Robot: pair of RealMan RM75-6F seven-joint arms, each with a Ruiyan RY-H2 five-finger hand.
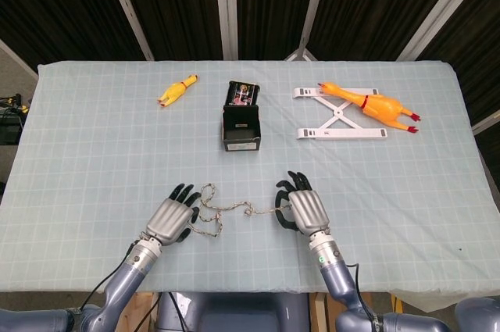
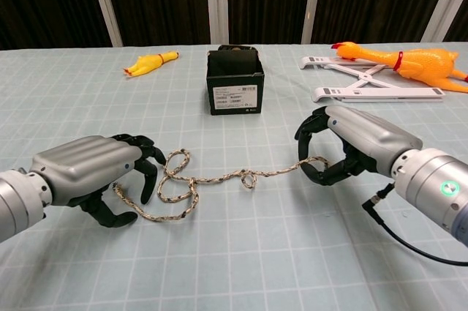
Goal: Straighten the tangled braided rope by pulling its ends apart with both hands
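1. Lying on the tabletop [image 1: 94,152] between the two hands, the rope [image 2: 191,184] was tangled: loops bunched at its left part, a small knot near its middle, and a straighter run leading right.
2. Its right end was pinched in the right hand [image 2: 349,146], fingers [image 2: 316,119] curled around it, and that end was raised a little off the cloth, probably so it could be drawn outward.
3. The left hand [image 2: 86,173] hovered over the rope's left end, fingers [image 2: 147,167] arched and apart, thumb low beside the free tip. It did not yet hold the rope; whether a fingertip touched it, I could not tell.
4. In the head view the left hand [image 1: 169,219] and right hand [image 1: 308,212] stood at opposite ends of the rope [image 1: 223,208], placed for an outward pull.
5. Well behind sat a black box [image 1: 241,117], a small rubber chicken [image 1: 177,91], and a larger chicken [image 1: 370,105] on a white stand [image 1: 336,123].
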